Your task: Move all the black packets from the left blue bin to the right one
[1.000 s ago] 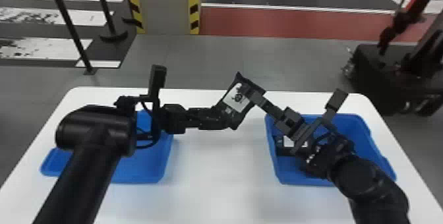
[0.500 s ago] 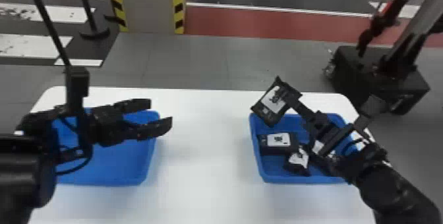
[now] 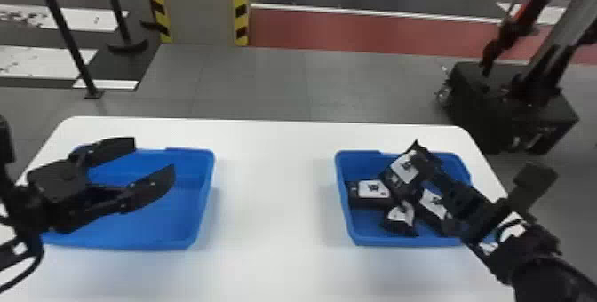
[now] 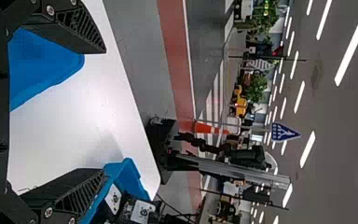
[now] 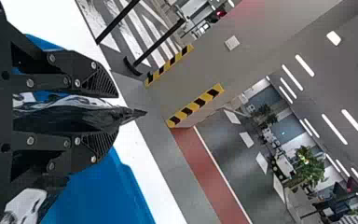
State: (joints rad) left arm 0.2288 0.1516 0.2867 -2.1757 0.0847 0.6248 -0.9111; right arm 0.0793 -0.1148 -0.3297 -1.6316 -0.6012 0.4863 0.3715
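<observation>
Over the left blue bin (image 3: 186, 199) my left gripper (image 3: 153, 159) stands open, nothing between its fingers; in the left wrist view the left gripper (image 4: 103, 112) has its fingers wide apart. My right gripper (image 3: 428, 168) is above the right blue bin (image 3: 344, 216), shut on a black packet (image 3: 402, 170) with a white label. In the right wrist view the right gripper (image 5: 116, 114) pinches that packet (image 5: 70, 116) between both fingers. Inside the right bin lie several packets, among them one at its left side (image 3: 373, 190) and a crumpled one (image 3: 399, 219).
Both bins stand on a white table (image 3: 271, 208), with a stretch of tabletop between them. Past its far right corner is a dark wheeled base (image 3: 511, 110) on the floor. A post foot (image 3: 94, 94) stands behind the left corner.
The left gripper let go of the packet and moved left, back over the left bin. The right gripper carried the packet right, from between the bins to over the right bin.
</observation>
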